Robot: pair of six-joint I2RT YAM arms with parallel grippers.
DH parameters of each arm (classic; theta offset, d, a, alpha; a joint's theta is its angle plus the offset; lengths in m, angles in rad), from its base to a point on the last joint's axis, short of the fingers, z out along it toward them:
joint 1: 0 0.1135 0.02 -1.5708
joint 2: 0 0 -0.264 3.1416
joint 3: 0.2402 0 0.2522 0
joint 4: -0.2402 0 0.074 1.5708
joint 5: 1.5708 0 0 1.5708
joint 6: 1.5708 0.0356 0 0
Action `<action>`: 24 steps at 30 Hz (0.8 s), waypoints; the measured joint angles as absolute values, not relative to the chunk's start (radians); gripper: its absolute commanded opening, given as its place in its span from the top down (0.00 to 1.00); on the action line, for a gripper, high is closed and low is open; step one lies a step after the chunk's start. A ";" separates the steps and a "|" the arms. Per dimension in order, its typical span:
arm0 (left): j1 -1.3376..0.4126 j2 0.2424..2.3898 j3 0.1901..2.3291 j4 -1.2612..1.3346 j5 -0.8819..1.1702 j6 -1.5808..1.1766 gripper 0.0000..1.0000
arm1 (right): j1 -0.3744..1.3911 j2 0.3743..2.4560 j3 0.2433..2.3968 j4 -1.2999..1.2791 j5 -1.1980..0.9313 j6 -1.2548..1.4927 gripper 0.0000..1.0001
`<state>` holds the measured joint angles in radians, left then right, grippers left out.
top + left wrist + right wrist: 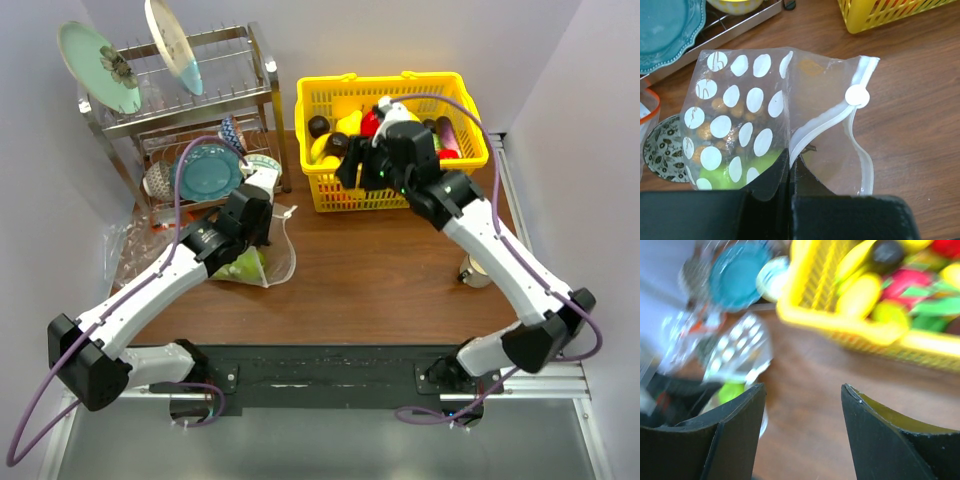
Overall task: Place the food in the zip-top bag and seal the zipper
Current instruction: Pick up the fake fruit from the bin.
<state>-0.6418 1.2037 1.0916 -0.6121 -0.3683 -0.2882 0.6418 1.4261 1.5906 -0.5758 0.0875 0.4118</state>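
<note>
The zip-top bag (835, 150) is held up by its rim above the wooden table with its mouth gaping; its white zipper (822, 125) carries a round white slider (857, 96). My left gripper (790, 161) is shut on the zipper strip at the near edge of the mouth. The bag's white-dotted clear side is on the left, with a green ball (722, 172) and tan-brown balls (715, 107) behind it. In the top view the bag (275, 245) sits by the left gripper (258, 238). My right gripper (802, 387) is open and empty, above the table in front of the basket (350, 165). A red fruit (370, 122) lies in the basket.
The yellow basket (330, 190) with bananas and other toys stands at the back right. A metal dish rack (190, 120) with plates and a teal plate (210, 172) stands at the back left. A small metal cup (475, 270) sits on the right. A patterned dish (665, 147) lies left of the bag.
</note>
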 measured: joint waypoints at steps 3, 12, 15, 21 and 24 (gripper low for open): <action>-0.642 1.204 1.093 -0.594 -0.358 -0.275 1.00 | 0.579 1.515 1.681 -0.576 0.087 0.393 0.34; -0.642 1.193 1.267 -0.665 -0.398 -0.246 1.00 | 0.440 1.875 1.986 -0.595 0.030 0.361 0.20; -0.642 1.159 1.277 -0.669 -0.396 -0.241 1.00 | 0.402 2.015 2.123 -0.621 0.012 0.345 0.03; -0.642 1.157 1.264 -0.663 -0.383 -0.237 1.00 | 0.378 2.226 2.309 -0.636 -0.006 0.323 0.01; -0.642 1.176 1.264 -0.669 -0.370 -0.229 1.00 | 0.372 2.287 2.330 -0.619 -0.039 0.327 0.01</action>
